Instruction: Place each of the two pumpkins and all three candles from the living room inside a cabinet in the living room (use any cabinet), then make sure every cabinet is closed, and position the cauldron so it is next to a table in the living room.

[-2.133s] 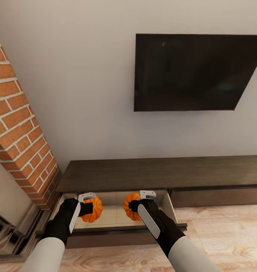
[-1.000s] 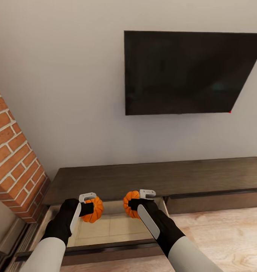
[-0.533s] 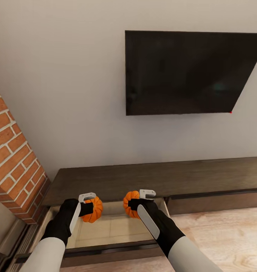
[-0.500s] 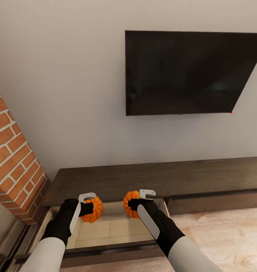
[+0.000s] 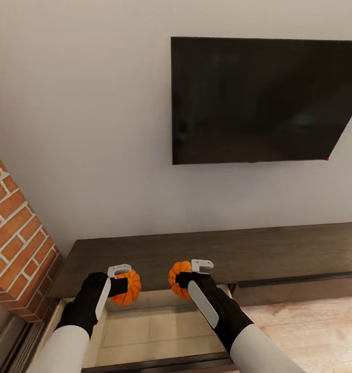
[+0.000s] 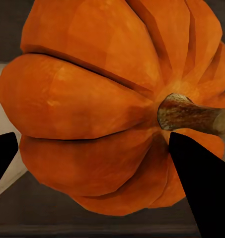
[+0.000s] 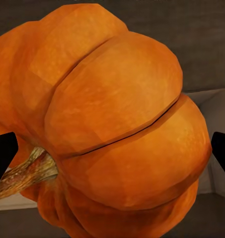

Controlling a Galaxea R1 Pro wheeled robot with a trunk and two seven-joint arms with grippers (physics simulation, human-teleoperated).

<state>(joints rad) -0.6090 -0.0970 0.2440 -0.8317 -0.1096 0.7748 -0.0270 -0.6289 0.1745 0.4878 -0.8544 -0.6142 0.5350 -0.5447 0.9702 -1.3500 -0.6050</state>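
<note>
Each arm carries one orange ribbed pumpkin. My left gripper [image 5: 125, 286] is shut on the left pumpkin [image 5: 129, 288], which looms large in the left wrist view [image 6: 107, 109] with its brown stem to one side. My right gripper [image 5: 180, 280] is shut on the right pumpkin [image 5: 177, 278], seen close up in the right wrist view [image 7: 112, 129]. Both hang over the back of an open drawer [image 5: 155, 326], lined in pale beige, of the long dark brown cabinet [image 5: 222, 251].
A black TV [image 5: 264, 98] hangs on the grey wall above the cabinet. A red brick column [image 5: 15, 243] stands at the left beside the drawer. A shut drawer front [image 5: 300, 287] sits to the right, with pale wood floor [image 5: 310, 331] below it.
The view has drawn nearer to the cabinet and the drawer now lies further under my arms. Both grippers still hold their pumpkins in the same pose.
</note>
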